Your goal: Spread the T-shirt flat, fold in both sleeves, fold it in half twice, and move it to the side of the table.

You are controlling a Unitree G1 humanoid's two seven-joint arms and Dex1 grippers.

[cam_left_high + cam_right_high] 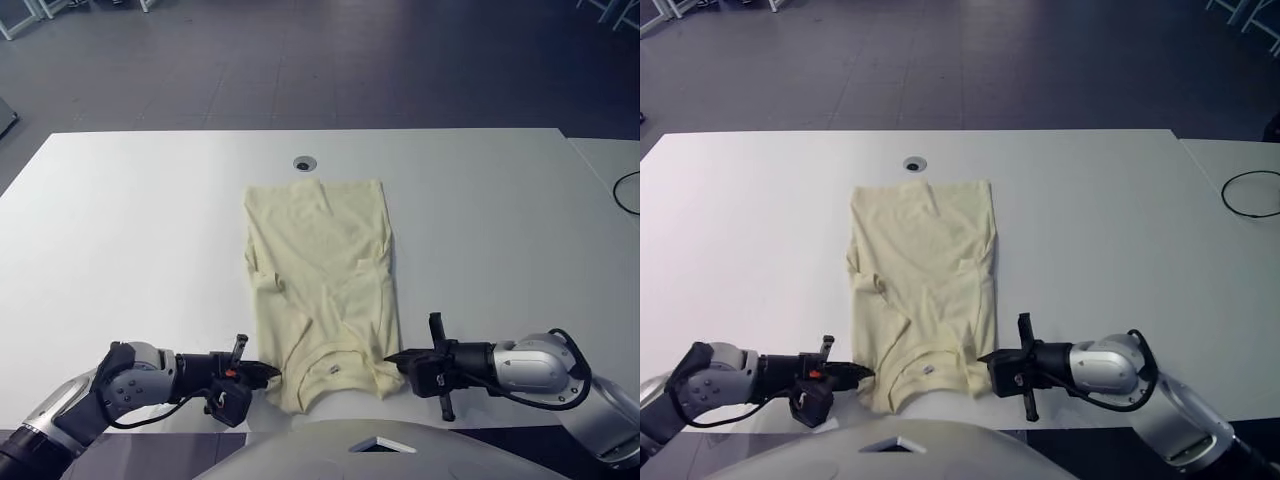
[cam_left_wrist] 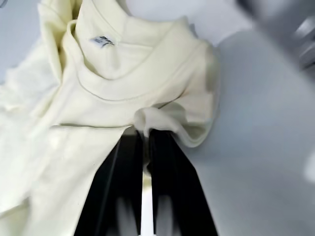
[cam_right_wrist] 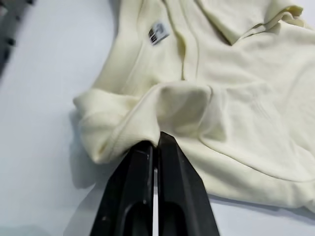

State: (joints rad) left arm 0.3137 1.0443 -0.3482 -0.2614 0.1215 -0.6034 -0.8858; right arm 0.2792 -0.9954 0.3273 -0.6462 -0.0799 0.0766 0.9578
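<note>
- The T-shirt [image 1: 320,270] lies as a long, narrow strip in the middle of the tabletop [image 1: 130,230]. Its hem points to the far edge and its collar, with the small label [image 1: 332,369] showing, lies at the near edge.
- Both sleeves appear already turned in over the body. The cloth is wrinkled along the left side, but the outline is fairly straight.
- The left tool [image 1: 272,372] sits at the collar-end corner on the left side. In the left wrist view its fingers [image 2: 165,162] are drawn close together, with a fold of shoulder cloth pinched at the tips.
- The right tool [image 1: 392,358] sits at the opposite collar-end corner. Its fingers [image 3: 170,162] are likewise almost closed, and the rolled shoulder edge is caught between them.
- I judge the step in hand to be the start of the first half fold, with both near corners gripped and not yet raised.
- The next move calls for lifting both corners evenly and carrying them toward the far edge. They should be laid on the hem corners, short of the round cable port [image 1: 305,163], so the turned-in sleeves do not slide out.
</note>
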